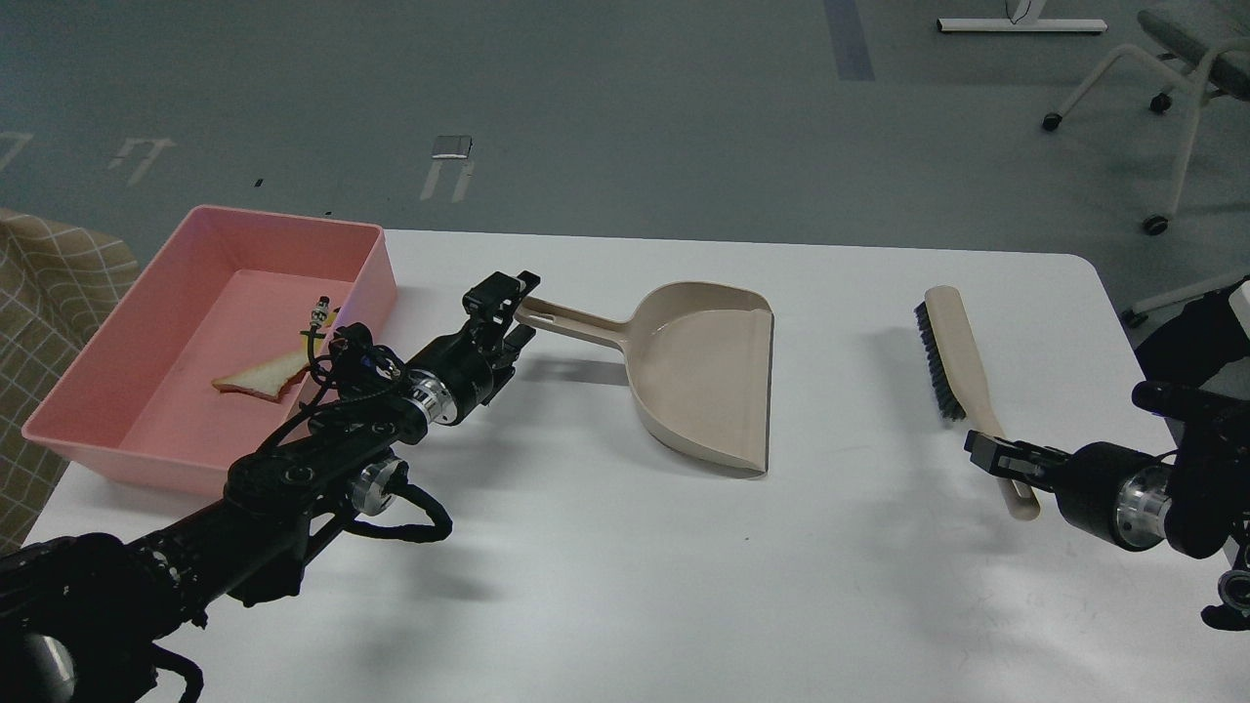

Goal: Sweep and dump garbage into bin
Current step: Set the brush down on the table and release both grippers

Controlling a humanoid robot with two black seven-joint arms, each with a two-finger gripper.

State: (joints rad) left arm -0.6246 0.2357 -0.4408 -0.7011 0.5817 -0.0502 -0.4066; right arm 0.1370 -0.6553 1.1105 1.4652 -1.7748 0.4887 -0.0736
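The pink bin (283,221) stands at the table's far left. A whitish bread slice with brown crust (256,377) lies inside it. A bit of the yellow sponge piece (333,317) shows in the bin behind my left arm's cable. My left gripper (508,312) sits at the tip of the beige dustpan's handle (571,323), jaws spread around it. The dustpan (705,376) lies flat and empty on the table. My right gripper (988,453) is shut on the handle of the beige brush (952,347), whose black bristles face left.
The white table (625,566) has its right edge just beyond the brush. A checked beige cloth (49,293) hangs left of the bin. An office chair (1172,88) stands on the grey floor at the far right.
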